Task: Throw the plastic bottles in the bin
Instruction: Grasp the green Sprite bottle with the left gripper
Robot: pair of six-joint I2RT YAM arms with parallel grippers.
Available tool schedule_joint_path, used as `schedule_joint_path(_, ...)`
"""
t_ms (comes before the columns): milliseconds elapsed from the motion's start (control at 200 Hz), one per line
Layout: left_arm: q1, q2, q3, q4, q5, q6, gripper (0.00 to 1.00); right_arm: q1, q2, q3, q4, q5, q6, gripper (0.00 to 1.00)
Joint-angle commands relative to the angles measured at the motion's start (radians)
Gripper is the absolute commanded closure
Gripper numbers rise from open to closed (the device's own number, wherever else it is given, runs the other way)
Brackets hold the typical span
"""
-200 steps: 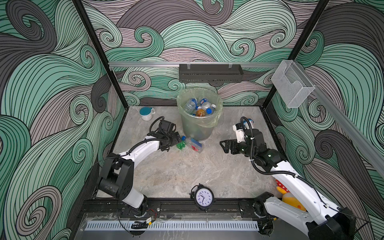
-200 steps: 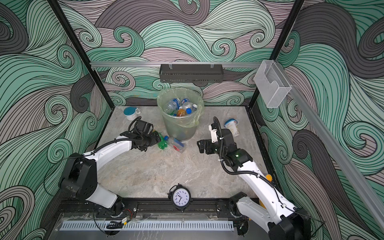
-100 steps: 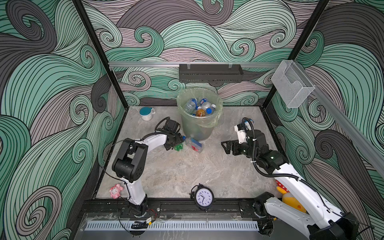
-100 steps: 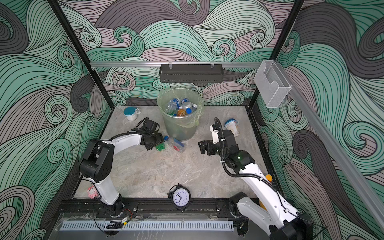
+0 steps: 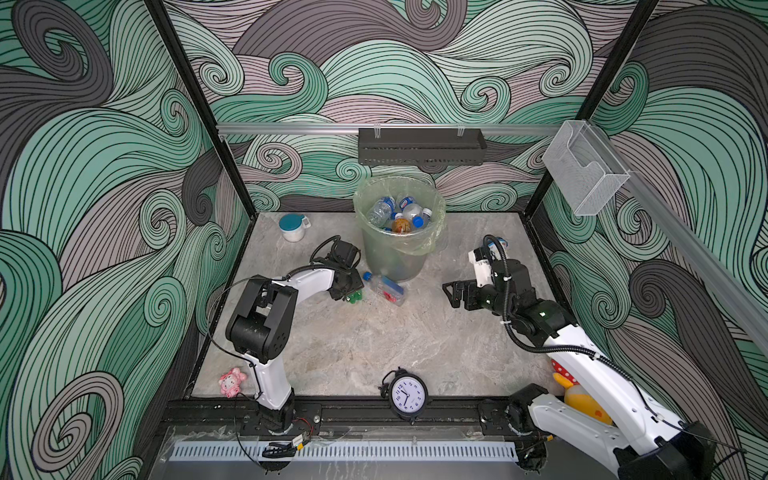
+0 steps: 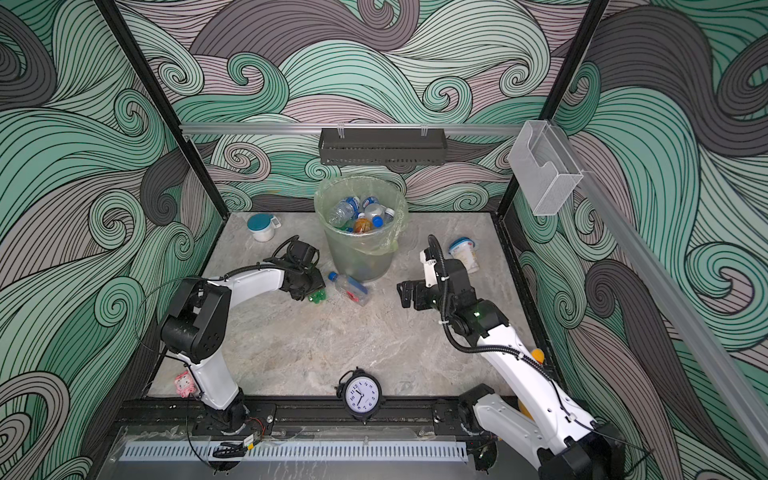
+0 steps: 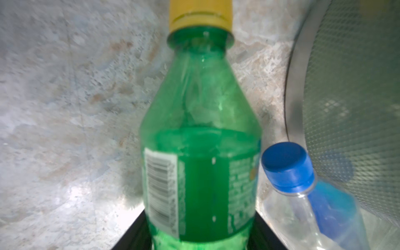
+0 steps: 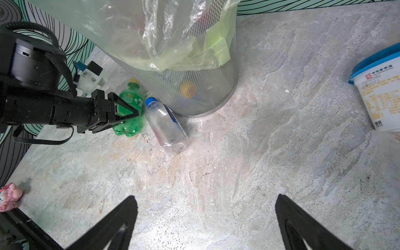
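Back-edge middle of surface [image 5: 374, 345]: bin [image 5: 392, 259] holds a heap of binned bottles [image 5: 409, 210]. Two not yet in, at its foot toward left edge: green bottle [image 5: 353, 296] & clear bottle [image 5: 384, 287], lying side by side. Now left fingers [image 8: 132, 111] clamp green bottle, prob. not lifted yet; right fingers [image 8: 108, 229] wide, empty. Wrist view on left arm shows grip close up; top views show only bottle's base past arm.
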Motion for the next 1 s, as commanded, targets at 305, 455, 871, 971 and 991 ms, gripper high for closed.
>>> schedule_joint_path(305,0.011,-0.145,-0.012,-0.115,-0.097,0.105,0.44,0.006,0.011,0.003,0.002,0.012,0.0,0.01)
schedule_joint_path(455,0.011,-0.183,-0.019,-0.151,-0.075,0.125,0.44,0.006,0.013,0.002,0.003,0.012,0.004,0.01)
schedule_joint_path(871,0.013,-0.35,-0.251,-0.21,0.05,0.157,0.47,0.006,0.03,0.014,0.009,0.004,0.008,0.01)
schedule_joint_path(971,0.012,-0.424,-0.294,-0.238,0.064,0.175,0.46,0.005,0.04,0.015,0.021,-0.001,0.014,0.01)
schedule_joint_path(991,0.011,-0.431,-0.3,-0.243,0.068,0.179,0.45,0.005,0.042,0.014,0.025,-0.003,0.016,0.01)
